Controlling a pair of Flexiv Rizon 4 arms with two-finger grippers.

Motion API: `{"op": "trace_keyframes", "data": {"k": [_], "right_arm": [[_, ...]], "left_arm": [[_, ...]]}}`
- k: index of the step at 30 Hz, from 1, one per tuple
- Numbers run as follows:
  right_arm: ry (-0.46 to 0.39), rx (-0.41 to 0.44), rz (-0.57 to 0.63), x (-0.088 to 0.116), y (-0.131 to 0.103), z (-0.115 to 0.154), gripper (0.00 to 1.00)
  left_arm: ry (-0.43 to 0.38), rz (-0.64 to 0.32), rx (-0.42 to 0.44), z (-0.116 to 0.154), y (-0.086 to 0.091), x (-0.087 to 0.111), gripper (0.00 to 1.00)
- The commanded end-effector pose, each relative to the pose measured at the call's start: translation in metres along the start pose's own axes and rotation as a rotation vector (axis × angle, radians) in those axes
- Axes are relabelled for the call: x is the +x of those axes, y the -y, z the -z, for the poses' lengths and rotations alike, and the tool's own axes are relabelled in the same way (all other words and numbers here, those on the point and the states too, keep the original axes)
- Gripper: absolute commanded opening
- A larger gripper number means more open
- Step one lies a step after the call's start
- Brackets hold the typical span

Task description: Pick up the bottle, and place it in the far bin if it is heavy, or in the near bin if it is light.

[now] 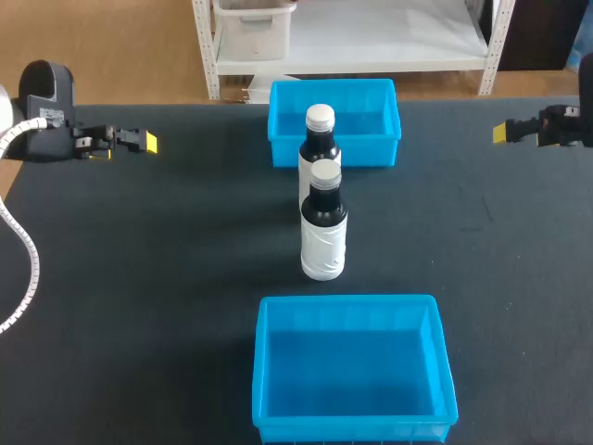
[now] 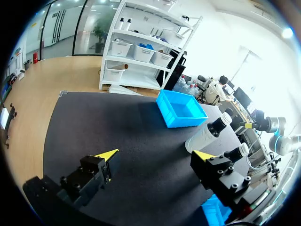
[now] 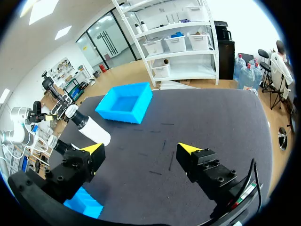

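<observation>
Two dark bottles with white labels and silver caps stand upright in a line at the table's middle: the nearer bottle (image 1: 323, 222) and the farther bottle (image 1: 319, 141), which stands just in front of the far blue bin (image 1: 384, 139). The near blue bin (image 1: 352, 371) is at the front edge. My left gripper (image 1: 144, 142) hovers at the far left, open and holding nothing. At the far right my right gripper (image 1: 505, 133) is also open with nothing in it. Ahead of the left gripper (image 2: 157, 155) lie a bottle (image 2: 207, 134) and the far bin (image 2: 181, 109). The right gripper (image 3: 141, 148) faces a bottle (image 3: 89, 127) and the far bin (image 3: 124, 102).
The dark table mat (image 1: 167, 260) stretches bare on both sides of the bottles. Both bins hold nothing. A white cable (image 1: 23, 250) hangs by my left arm at the table's left edge.
</observation>
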State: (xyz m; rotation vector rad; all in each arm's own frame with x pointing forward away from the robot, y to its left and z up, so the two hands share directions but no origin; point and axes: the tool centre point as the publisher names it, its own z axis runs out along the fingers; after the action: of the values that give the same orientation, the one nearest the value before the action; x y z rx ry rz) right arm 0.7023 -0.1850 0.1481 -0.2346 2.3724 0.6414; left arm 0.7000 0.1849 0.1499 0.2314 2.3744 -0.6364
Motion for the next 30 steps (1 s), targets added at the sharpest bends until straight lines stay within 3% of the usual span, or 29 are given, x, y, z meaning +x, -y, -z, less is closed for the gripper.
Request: {"op": "trace_keyframes", "data": {"k": [1, 11, 15, 19, 30], "right_arm": [[0.0, 0.006, -0.001, 0.001, -0.001, 0.002, 1.0], [0.0, 0.006, -0.001, 0.001, -0.001, 0.002, 1.0], [-0.044, -0.265, 0.388, -0.001, -0.009, 0.006, 1.0], [-0.129, -0.496, 0.686, -0.002, -0.011, 0.018, 1.0], [-0.129, -0.496, 0.686, -0.002, -0.011, 0.018, 1.0]], "left_arm": [[0.0, 0.0, 0.0, 0.0, 0.0, 0.0, 1.0], [0.0, 0.0, 0.0, 0.0, 0.0, 0.0, 1.0], [0.0, 0.0, 0.0, 0.0, 0.0, 0.0, 1.0], [0.0, 0.0, 0.0, 0.0, 0.0, 0.0, 1.0], [0.0, 0.0, 0.0, 0.0, 0.0, 0.0, 1.0]]}}
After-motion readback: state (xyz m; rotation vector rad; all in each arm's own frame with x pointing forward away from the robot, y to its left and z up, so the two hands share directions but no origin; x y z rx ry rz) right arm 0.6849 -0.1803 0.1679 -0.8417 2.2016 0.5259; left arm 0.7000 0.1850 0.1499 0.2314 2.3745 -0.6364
